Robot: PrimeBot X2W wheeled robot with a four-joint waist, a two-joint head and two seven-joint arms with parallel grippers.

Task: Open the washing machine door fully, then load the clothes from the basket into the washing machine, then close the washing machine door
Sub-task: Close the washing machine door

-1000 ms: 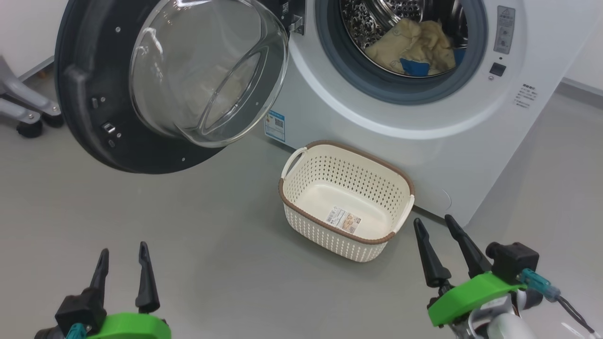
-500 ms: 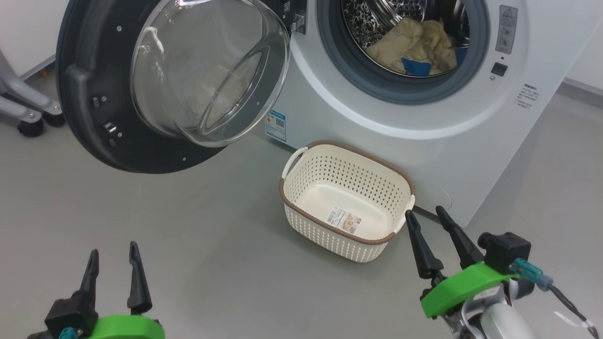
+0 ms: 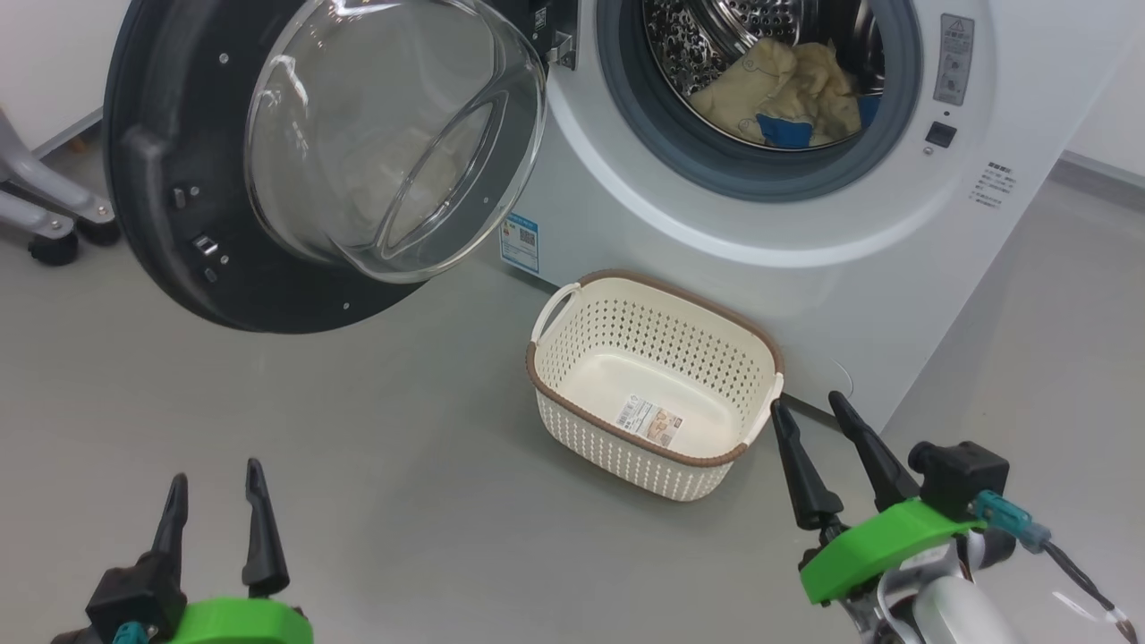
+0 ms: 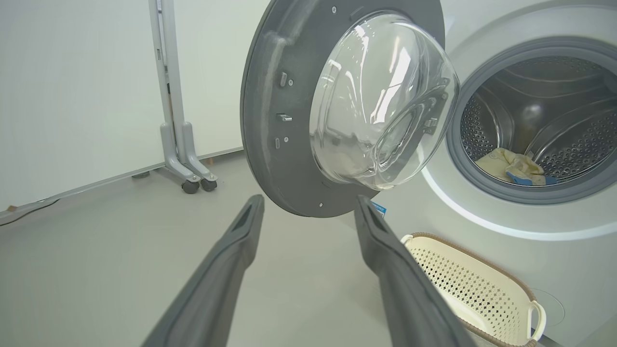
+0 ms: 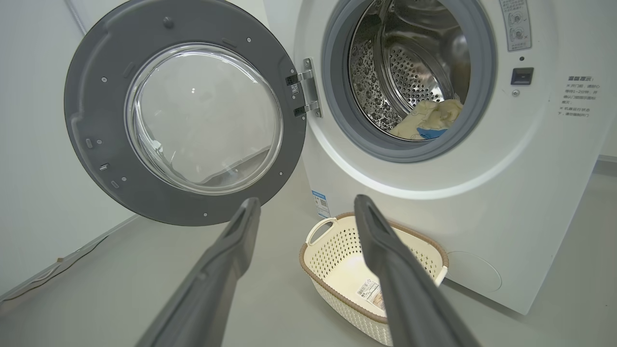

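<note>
Grey floor [image 3: 358, 429], basket [image 3: 626, 467] just beside my spread right hand [image 3: 805, 401], clothes [image 3: 787, 85] inside washing machine [image 3: 716, 259], my left hand [image 3: 216, 471] spread too.

Bare lab-like room, washing machine [image 3: 716, 259], grey floor [image 3: 358, 429], wheeled stand [image 4: 165, 72]
</note>
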